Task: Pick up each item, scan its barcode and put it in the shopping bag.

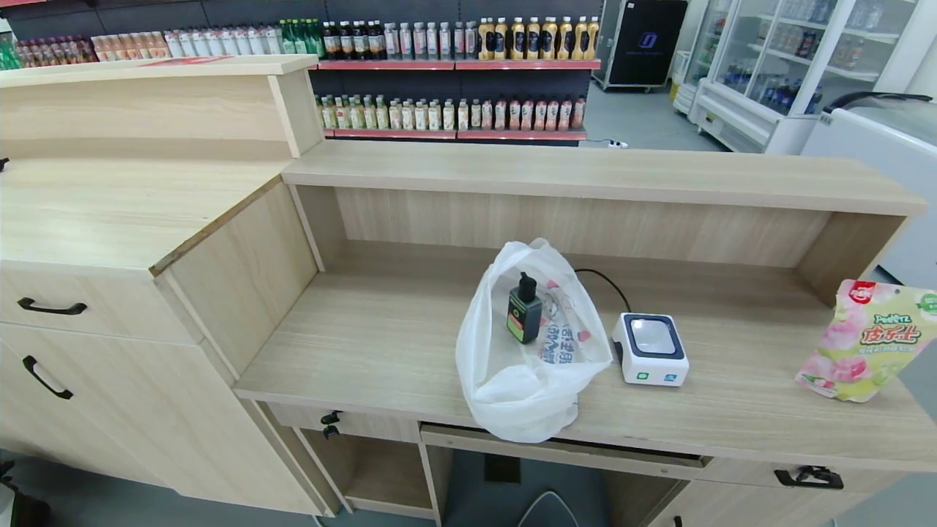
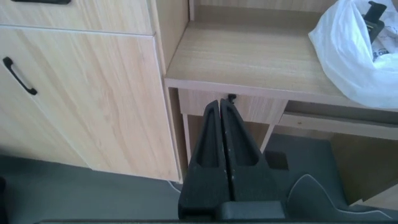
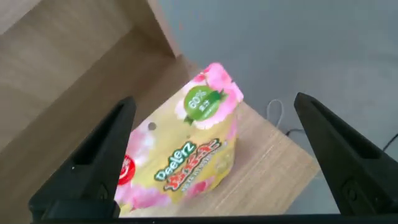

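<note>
1. The shopping bag (image 1: pixel 523 351) is sitting near the middle of the counter (image 1: pixel 366 344), slumping over the front edge with its mouth gaping upward, probably so items can be dropped in from above.
2. A dark bottle (image 1: pixel 524 311) is already standing inside the bag, so that item looks finished.
3. The scanner (image 1: pixel 650 348) is resting just beside the bag, toward the counter's right end. Its glass window is facing up and its cable is running toward the back edge. Sitting this close to the bag, it seems to be keeping the trip from scan to bag short.
4. The snack pouch (image 1: pixel 871 340) is standing upright at the right edge of the counter, close to the front right corner, well apart from the scanner. It appears to be the item waiting for pickup.
5. The right claw (image 3: pixel 214 109) is hovering over the pouch with its jaws spread wide, one on either side, gripping nothing. In my judgement it is lining up for a grasp.
6. The left claw (image 2: pixel 222 143) is hanging low, below the counter's front edge near the left front corner, with its jaws pressed together and nothing between them, apparently parked out of the way.
</note>
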Tool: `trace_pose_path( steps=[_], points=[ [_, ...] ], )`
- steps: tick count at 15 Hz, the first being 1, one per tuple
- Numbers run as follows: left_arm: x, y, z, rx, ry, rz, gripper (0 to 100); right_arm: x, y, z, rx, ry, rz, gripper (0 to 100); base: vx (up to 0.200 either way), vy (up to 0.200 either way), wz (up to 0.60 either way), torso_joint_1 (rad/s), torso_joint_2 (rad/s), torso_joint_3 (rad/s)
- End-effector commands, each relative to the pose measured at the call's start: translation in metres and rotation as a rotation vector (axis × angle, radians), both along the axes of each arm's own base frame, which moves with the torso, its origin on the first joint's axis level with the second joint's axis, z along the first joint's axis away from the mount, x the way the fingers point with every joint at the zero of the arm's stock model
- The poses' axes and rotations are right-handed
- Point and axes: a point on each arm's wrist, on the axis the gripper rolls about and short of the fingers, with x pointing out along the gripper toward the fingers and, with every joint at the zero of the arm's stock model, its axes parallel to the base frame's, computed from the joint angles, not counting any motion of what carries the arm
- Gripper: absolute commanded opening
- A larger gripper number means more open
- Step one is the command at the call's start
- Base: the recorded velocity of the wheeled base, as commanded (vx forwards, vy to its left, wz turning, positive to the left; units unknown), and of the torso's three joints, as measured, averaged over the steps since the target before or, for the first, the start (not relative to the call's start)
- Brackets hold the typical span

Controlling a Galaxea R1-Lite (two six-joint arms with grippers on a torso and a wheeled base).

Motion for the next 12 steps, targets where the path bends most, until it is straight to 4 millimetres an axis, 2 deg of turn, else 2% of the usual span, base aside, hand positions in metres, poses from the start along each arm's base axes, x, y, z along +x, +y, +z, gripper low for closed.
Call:
trace_pose_path(
  steps=[1, 5, 12],
  points=[
    [0.000, 0.000, 0.000, 0.000, 0.000, 0.001, 0, 0.024, -0.019, -0.023, 0.103, 0.020, 0.011, 100, 0.000, 0.000, 0.00, 0.000, 0.00, 0.000],
    [0.000, 0.000, 0.000, 0.000, 0.000, 0.001, 0, 0.038, -0.025, -0.033, 0.198, 0.021, 0.089, 100, 0.000, 0.000, 0.00, 0.000, 0.00, 0.000],
    [0.000, 0.000, 0.000, 0.000, 0.000, 0.001, 0, 0.058, -0.017, -0.074, 0.253, 0.103, 0.121, 100, 0.000, 0.000, 0.00, 0.000, 0.00, 0.000]
  ],
)
